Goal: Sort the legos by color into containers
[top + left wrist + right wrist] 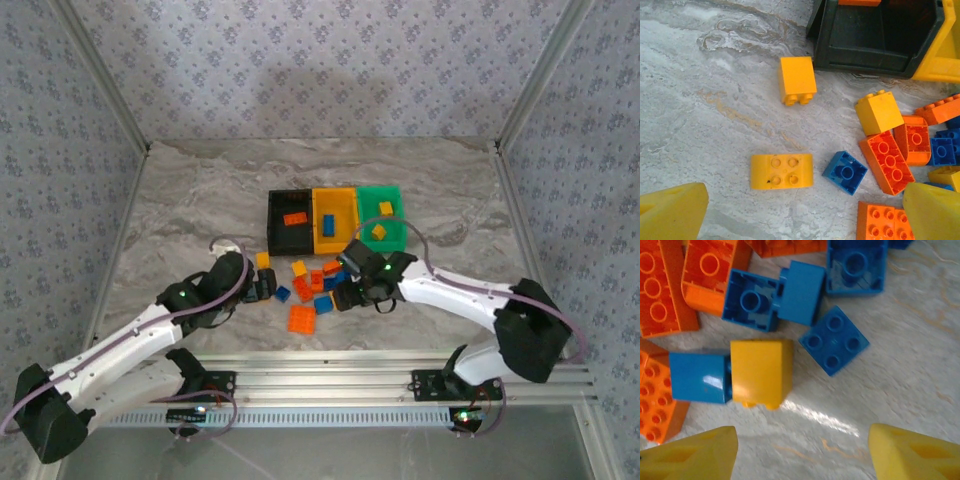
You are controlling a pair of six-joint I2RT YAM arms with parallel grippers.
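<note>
Yellow fingers (690,455) of the right gripper (802,452) stand partly open in its wrist view, with bare table (900,390) between them and nothing held. The left gripper (800,215) is fully spread and empty. Just ahead of the right jaws, close to their centre line, a yellow brick (761,372) lies on its side, smooth face up, touching a blue brick (700,376) on one flank. A second blue brick (834,340), studs up, sits slightly further out toward the other finger. Ahead of the left jaws a flat yellow brick (781,171) with four studs showing lies apart from its neighbours, with a small blue block (845,172) near it. A yellow cube (797,80) lies beyond, just short of the black bin (865,45). Judged step: selection and approach for a pick, both arms low over the loose pile (312,285). The next move, in my assessment, calls for the right jaws to descend astride the yellow brick without catching the adjoining blue one; the left gripper has the cleaner target. Furthest out, beyond both grippers, the three joined bins hold few pieces: an orange-red brick (294,218) in the black bin, a blue piece (328,224) in the yellow-orange bin (335,192), and yellow pieces (379,232) in the green bin (380,190). Sorting is judged early, with most bricks lying loose on the table.
</note>
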